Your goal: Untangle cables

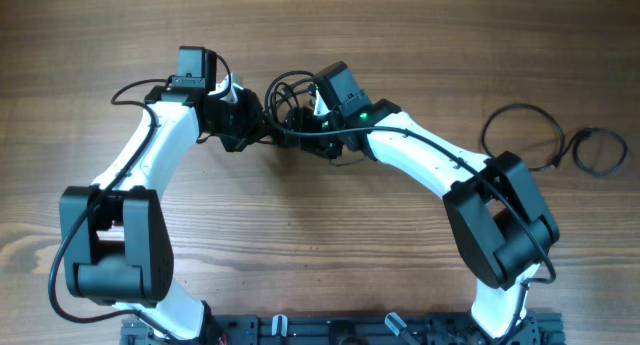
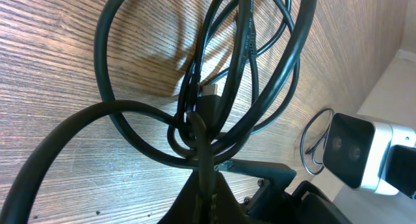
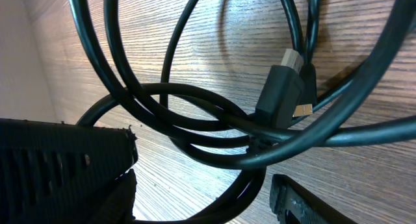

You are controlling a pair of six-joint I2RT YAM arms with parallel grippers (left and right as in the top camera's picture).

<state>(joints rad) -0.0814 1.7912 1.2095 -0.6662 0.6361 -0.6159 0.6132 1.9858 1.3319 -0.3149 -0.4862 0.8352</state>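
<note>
A knotted bundle of thin black cables (image 1: pixel 287 89) is held up above the table's far middle, between my two grippers. My left gripper (image 1: pixel 256 121) is at its left side; in the left wrist view the jaws (image 2: pixel 205 188) are shut on one black strand, with the loops (image 2: pixel 195 74) spreading out beyond them. My right gripper (image 1: pixel 306 122) is at its right side; in the right wrist view the fingers (image 3: pixel 208 201) stand wide apart, with a cable loop (image 3: pixel 250 188) passing between them. A black plug with a pale tip (image 3: pixel 281 87) sits in the knot.
One separate black cable lies at the right, in two joined loops. My right wrist camera housing (image 2: pixel 357 151) shows close by in the left wrist view. The arm bases stand along the near edge.
</note>
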